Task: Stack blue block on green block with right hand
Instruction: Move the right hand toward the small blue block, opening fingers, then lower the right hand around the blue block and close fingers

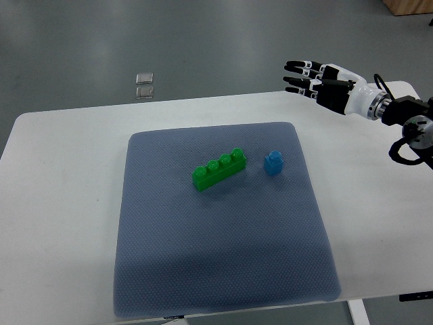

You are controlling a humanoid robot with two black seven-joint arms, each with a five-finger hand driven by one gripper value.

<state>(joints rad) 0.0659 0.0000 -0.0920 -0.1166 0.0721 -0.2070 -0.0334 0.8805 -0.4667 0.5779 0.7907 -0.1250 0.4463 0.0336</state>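
A long green block [218,168] with several studs lies slanted on the blue-grey mat [223,271], near its middle. A small blue block [273,163] stands just to the right of it, a little apart. My right hand [312,80] comes in from the right edge and hovers above the table's far right part, up and to the right of the blue block. Its fingers [298,68] are stretched out and hold nothing. The left arm does not show.
The mat lies on a white table [61,203]. Two small metal plates [144,85] sit on the grey floor beyond the table's far edge. A wooden piece [409,7] shows at the top right corner.
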